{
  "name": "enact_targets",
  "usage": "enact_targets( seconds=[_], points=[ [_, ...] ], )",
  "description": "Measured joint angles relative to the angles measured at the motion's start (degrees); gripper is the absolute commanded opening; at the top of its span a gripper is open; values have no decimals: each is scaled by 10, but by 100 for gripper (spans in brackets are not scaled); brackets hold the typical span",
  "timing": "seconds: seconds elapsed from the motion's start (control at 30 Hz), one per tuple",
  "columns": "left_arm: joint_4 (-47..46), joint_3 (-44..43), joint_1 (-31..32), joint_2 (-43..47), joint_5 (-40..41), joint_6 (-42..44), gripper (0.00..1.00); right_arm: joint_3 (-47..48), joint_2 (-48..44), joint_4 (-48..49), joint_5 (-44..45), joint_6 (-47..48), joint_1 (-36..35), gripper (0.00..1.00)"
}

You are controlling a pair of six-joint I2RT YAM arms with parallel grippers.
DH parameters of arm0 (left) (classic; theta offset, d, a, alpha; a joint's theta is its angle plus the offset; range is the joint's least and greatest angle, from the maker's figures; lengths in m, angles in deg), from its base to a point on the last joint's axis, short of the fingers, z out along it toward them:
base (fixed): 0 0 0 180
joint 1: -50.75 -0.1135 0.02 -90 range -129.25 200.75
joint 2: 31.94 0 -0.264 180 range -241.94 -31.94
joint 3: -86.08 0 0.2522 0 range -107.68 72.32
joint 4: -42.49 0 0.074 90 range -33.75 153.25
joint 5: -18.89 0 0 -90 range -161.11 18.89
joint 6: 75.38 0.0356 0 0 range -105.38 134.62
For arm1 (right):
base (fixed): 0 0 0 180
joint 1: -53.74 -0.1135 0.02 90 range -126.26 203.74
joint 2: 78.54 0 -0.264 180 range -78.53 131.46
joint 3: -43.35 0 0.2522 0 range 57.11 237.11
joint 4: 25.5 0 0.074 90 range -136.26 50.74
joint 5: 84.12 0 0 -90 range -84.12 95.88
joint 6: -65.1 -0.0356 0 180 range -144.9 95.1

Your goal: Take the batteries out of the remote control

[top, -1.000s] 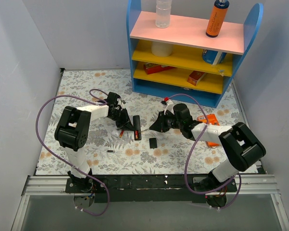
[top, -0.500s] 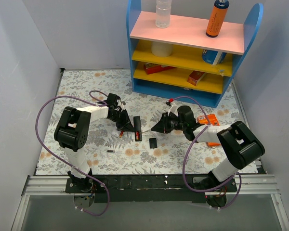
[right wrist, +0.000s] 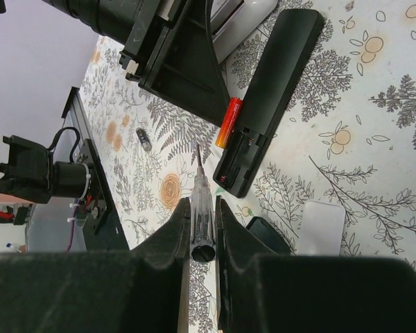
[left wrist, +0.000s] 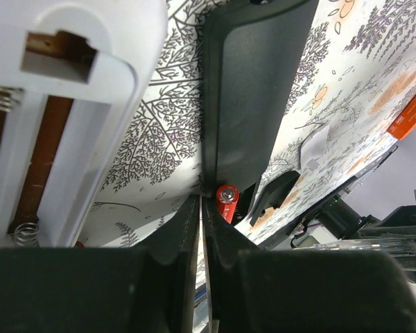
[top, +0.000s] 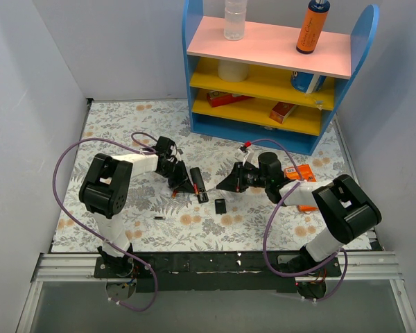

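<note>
Squeezed shut on nothing at the left gripper [left wrist: 201, 208], tips just beside the remote control [right wrist: 274, 90]; clamped on a clear screwdriver [right wrist: 200, 198] at the right gripper [right wrist: 202, 208]. Swung the remote control askew over the last second, mid-way across the flowered mat [top: 125, 125]. Probably helping free one battery [right wrist: 229, 121], lying red along its edge. Slim, black, compartment open; back cover [top: 220, 205] lying apart, near.

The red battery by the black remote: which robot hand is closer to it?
Left. The left gripper has its closed tips right beside the battery, against the remote. The right gripper sits farther back, holding a screwdriver whose tip points toward it.
</note>
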Motion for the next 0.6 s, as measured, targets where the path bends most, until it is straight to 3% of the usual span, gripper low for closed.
enact_targets(
  seconds=[0.6],
  points=[
    [48, -30, 0, 4, 38, 5, 11, 25, -15, -73, -8, 28, 1, 1]
  ],
)
